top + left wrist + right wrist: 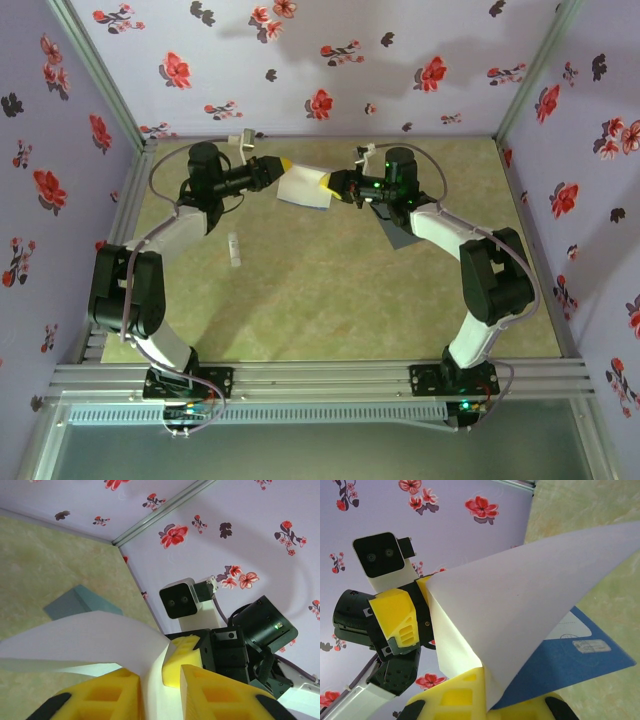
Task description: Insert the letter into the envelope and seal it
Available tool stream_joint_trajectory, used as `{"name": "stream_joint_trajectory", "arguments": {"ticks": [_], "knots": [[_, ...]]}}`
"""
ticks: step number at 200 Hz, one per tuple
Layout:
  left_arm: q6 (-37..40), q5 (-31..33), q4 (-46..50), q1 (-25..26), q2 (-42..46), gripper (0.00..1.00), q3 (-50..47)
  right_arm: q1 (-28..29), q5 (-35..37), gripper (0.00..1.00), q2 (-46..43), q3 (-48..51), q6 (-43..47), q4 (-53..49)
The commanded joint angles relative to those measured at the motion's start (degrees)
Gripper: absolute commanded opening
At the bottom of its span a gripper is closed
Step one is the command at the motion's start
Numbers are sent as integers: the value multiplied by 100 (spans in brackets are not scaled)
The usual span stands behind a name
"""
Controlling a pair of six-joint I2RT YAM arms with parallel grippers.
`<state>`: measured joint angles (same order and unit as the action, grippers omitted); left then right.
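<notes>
Letter (305, 188) hangs in the air above the far half of the table (300, 300), stretched between the two arms, and its long axis runs roughly from one gripper to the other. The right gripper (330, 183) has its fingers clamped together on the sheet's near-right edge. From the right wrist the paper rises out of the closed yellow fingers (455, 697) and bows upward like a sail. The left gripper (282, 166) meets the opposite edge. In the left wrist view the sheet (85, 640) curls down into the gap between its fingers (100, 695), which stand slightly apart around it. Whether they actually pinch the paper cannot be told.

The coming move turns on the envelope (398, 236). It lies flat on the table to the robot's right of the raised letter, below and just behind the right wrist, so the right arm is much the nearer. From the right wrist it does not show; the blue face with a small pale label there is part of the held letter. From the left wrist only one corner (75, 602) shows past the paper's curve.

Much of the envelope is covered by the right arm in the top view, so the run of its long axis is a guess. Which side carries the flap or mouth cannot be made out in any view. The letter's floral mark is not readable either, though its blue shows along the lower edge from the top and on one face from the right wrist. A small white stick (234, 250) lies on the table near the left arm, well apart from both papers.
</notes>
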<state>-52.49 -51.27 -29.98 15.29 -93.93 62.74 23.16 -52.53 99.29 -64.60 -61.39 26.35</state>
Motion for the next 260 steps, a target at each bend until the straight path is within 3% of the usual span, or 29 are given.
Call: {"name": "stream_joint_trajectory", "arguments": {"ticks": [1,52,78,107,146,214,260], "knots": [[177,-111,-35,-43,-64,24,217,53,-82,4,-234,-105,234,-195],[91,-137,-122,-40,-77,20,147,-3,-32,30,-276,-137,325,-319],[-48,-137,-331,-35,-64,17,31,-16,-38,37,-276,-162,295,-289],[-191,-140,-573,-35,-64,0,-86,-57,-46,40,-282,-202,255,-255],[-354,-127,-770,-38,-73,0,-138,-149,-103,44,-237,-208,-53,135],[-1551,824,-2351,-19,-51,0,-547,-294,-220,71,-119,-82,-209,495],[-1994,1161,-2797,35,-83,0,-667,-294,-417,82,-83,79,-183,761]]}}
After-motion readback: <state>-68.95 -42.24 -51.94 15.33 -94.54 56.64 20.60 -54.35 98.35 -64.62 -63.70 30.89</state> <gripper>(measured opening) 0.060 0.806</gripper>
